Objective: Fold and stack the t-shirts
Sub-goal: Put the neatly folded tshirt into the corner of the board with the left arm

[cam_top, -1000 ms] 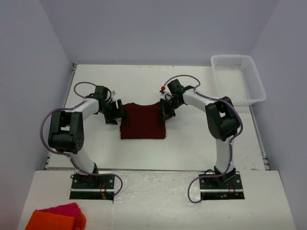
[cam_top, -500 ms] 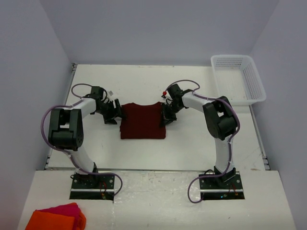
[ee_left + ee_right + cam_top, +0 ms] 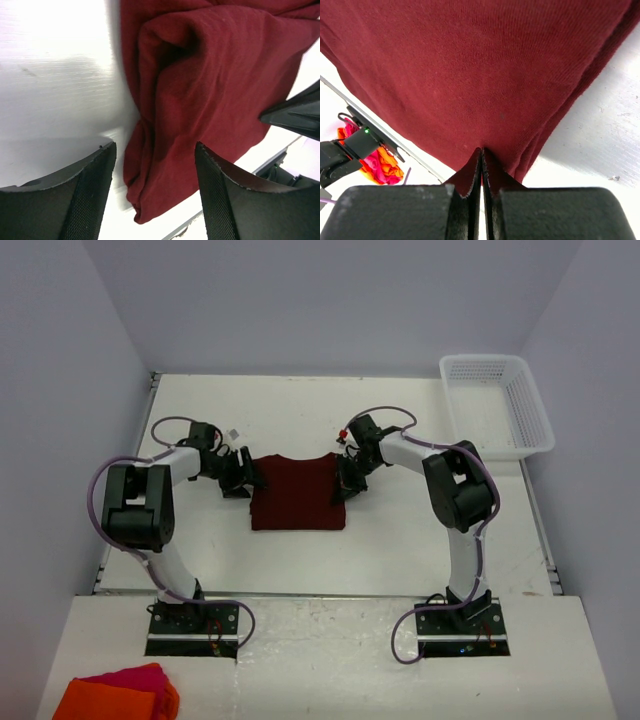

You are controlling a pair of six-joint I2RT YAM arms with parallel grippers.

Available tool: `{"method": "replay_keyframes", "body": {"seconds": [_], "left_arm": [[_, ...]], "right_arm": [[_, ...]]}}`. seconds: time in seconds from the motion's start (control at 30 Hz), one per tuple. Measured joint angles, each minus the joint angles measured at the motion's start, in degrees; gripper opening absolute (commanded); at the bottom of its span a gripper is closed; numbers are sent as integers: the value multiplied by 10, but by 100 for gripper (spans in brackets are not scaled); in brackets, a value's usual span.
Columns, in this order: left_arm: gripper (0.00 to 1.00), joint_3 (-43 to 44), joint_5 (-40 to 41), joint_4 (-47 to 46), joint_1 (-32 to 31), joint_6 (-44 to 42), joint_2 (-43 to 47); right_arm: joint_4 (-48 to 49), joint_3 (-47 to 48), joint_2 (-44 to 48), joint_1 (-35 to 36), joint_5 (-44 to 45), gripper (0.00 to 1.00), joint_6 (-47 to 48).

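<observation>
The white tabletop [image 3: 400, 550] carries one dark maroon t-shirt [image 3: 297, 495] at its centre, lying as a flat, roughly square fold with the neckline toward 12 o'clock. A white mesh basket [image 3: 545, 440] sits at 2 o'clock, well apart from the shirt. The right gripper [image 3: 343, 483] rests at the shirt's 3 o'clock edge. The left gripper [image 3: 243, 478] has crept closer to the bunched edge at 9 o'clock. The left fingers [image 3: 85, 195] stand spread, one on each side of that rumpled fold and not yet closed on it. The right fingers [image 3: 400, 212] are pressed together with their tips at the hem, and I cannot tell whether any cloth is caught between them. Judging from this, both arms are setting up the next fold, and the left edge needs gathering first. There is bare tabletop at 12 and 6 o'clock of the shirt to carry a fold across. The orange and pink cloths [image 3: 120, 695] lie at 7 o'clock, off the work area beyond the arm bases.
</observation>
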State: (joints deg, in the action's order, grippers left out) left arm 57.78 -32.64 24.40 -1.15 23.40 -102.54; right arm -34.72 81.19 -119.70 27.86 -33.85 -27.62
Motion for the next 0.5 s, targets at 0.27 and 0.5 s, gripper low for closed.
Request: {"method": "replay_keyframes", "body": {"seconds": [0.27,0.5], "left_arm": [[63,-9,-45,-39,-20,17,-19],[53,-9,-75,-65,-42,36,-38]], "right_arm": [[13,-2,0,0,-7,0,-9],[24,-14,0,0,-19,0,-15]]}}
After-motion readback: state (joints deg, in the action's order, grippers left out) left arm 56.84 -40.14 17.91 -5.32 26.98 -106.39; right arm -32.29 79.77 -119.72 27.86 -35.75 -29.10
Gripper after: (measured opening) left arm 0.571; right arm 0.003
